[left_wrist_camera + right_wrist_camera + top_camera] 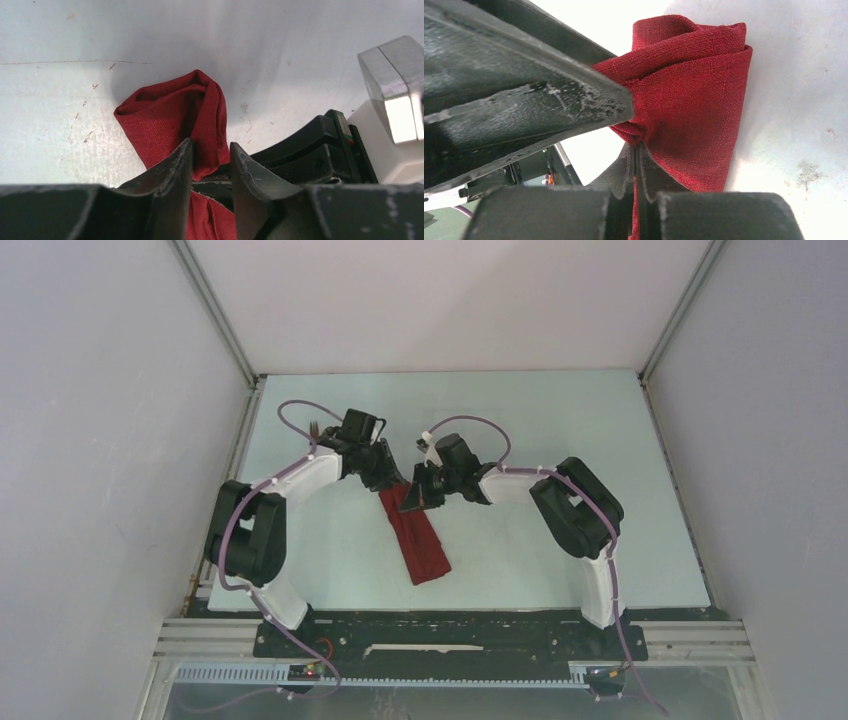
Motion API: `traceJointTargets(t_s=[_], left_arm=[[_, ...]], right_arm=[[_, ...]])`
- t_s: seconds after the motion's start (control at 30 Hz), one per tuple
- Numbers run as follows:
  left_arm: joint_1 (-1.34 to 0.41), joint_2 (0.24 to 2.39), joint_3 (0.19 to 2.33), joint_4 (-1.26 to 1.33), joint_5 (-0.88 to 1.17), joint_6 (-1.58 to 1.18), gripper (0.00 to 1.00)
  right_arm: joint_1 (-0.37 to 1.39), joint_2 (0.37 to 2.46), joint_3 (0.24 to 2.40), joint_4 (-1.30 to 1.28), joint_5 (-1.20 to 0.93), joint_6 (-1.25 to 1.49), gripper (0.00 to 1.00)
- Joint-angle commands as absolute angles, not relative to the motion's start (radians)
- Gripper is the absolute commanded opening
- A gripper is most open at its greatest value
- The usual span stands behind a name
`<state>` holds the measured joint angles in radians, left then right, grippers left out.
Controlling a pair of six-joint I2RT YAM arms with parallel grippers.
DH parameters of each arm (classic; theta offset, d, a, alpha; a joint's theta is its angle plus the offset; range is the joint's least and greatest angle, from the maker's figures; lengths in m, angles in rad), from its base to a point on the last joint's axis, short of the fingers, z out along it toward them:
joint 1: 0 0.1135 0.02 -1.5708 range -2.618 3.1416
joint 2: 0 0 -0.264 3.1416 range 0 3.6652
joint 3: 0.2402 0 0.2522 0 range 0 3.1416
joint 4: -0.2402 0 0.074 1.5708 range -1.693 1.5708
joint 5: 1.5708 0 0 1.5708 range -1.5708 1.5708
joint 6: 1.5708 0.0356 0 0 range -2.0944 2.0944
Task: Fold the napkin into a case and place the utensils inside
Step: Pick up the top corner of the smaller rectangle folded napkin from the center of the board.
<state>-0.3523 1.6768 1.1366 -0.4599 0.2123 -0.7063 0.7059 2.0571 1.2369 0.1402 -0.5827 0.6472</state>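
Observation:
The napkin (417, 543) lies folded as a narrow dark red strip mid-table, running from the grippers toward the near edge. Its far end is lifted and bunched, as seen in the left wrist view (170, 115) and the right wrist view (694, 100). My left gripper (388, 480) (210, 155) has its jaws a little apart, with thick folds filling the gap. My right gripper (422, 492) (638, 150) is shut on a thin edge of the same end. A small dark brown utensil (314, 428) lies beside the left arm. The other utensil is out of view.
The pale table (560, 420) is walled by white panels at the back and both sides. The two wrists nearly touch over the cloth's far end. The right gripper's black body (310, 150) fills the left wrist view's right side.

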Motion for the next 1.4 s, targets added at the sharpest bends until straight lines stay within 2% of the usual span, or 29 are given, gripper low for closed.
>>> traceJointTargets(t_s=[0.0,0.1,0.2,0.33,0.7,0.77,1.03,1.2,1.37], left_arm=[[-0.357,1.694,1.178,-0.497,0.165,-0.674,0.34],[-0.356,1.69,1.173,-0.486,0.169,-0.67,0.22],[-0.341,1.685,1.148,-0.461,0.198,-0.664,0.01],[-0.316,1.665,1.091,-0.389,0.265,-0.666,0.0],[-0.269,1.66,1.042,-0.335,0.369,-0.646,0.0],[-0.267,1.661,1.042,-0.331,0.382,-0.646,0.0],[-0.255,1.658,1.025,-0.318,0.419,-0.656,0.0],[-0.245,1.652,1.017,-0.31,0.432,-0.658,0.0],[-0.235,1.645,1.012,-0.31,0.437,-0.66,0.0]], right_arm=[[0.728,2.053,1.232,0.161,-0.566,0.614,0.0],[0.734,2.047,1.232,0.142,-0.544,0.601,0.0],[0.741,2.022,1.232,0.107,-0.504,0.579,0.0],[0.75,1.981,1.232,0.086,-0.464,0.54,0.03],[0.753,1.886,1.244,0.087,-0.424,0.374,0.5],[0.753,1.899,1.274,0.066,-0.422,0.347,0.55],[0.768,1.976,1.339,0.06,-0.4,0.275,0.55],[0.772,2.027,1.38,0.052,-0.419,0.274,0.49],[0.773,2.038,1.382,0.043,-0.406,0.275,0.49]])
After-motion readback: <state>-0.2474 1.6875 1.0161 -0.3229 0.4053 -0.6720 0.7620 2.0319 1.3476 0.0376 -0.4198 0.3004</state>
